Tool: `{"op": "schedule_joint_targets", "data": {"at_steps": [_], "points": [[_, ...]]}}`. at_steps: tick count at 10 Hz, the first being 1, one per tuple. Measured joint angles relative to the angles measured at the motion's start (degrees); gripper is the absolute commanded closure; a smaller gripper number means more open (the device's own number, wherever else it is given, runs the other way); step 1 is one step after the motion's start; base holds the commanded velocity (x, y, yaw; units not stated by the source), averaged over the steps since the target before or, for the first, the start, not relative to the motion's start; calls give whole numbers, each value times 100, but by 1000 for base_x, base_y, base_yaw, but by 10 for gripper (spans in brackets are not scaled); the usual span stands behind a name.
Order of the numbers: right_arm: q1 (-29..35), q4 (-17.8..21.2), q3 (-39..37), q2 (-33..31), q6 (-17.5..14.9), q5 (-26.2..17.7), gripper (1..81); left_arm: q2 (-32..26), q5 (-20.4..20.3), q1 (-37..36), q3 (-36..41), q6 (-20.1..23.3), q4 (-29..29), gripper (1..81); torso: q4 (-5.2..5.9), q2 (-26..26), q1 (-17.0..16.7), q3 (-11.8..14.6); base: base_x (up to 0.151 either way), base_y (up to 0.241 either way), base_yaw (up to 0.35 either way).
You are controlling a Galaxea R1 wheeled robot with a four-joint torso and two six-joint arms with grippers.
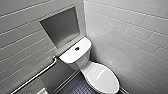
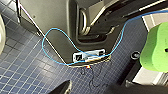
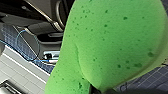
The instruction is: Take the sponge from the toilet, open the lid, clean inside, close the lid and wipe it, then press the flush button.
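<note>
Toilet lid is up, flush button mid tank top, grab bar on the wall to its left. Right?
No. The head view shows the lid down, not up. The flush button is mid tank top and the grab bar on the wall to its left.

Ahead of me two walls of pale grey oblong tiles meet in the far corner. The left wall (image 1: 22,37) has a rectangular niche (image 1: 61,26) sunk into it, plain grey inside. Below the niche I see a metal grab bar (image 1: 37,75) running along that wall toward the near left. The right wall (image 1: 130,30) is bare tile. The floor (image 1: 75,87) is small dark blue square tiles with pale grout.
</note>
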Motion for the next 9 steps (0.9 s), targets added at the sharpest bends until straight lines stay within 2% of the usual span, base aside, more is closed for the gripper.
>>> {"op": "schedule_joint_targets", "data": {"at_steps": [3,6,9], "points": [[105,155,1242,-728,-67,107,811,282,-151,17,-335,0,0,10,0,-2,0,2,0,0,0],[216,265,2097,-1635,-32,556,811,301,-179,95,-391,1,0,10,0,-2,-2,2,0,0,0],[678,286,3762,-2441,2,658,811,601,-193,169,-846,39,0,10,0,0,-2,2,0,0,0]]}}
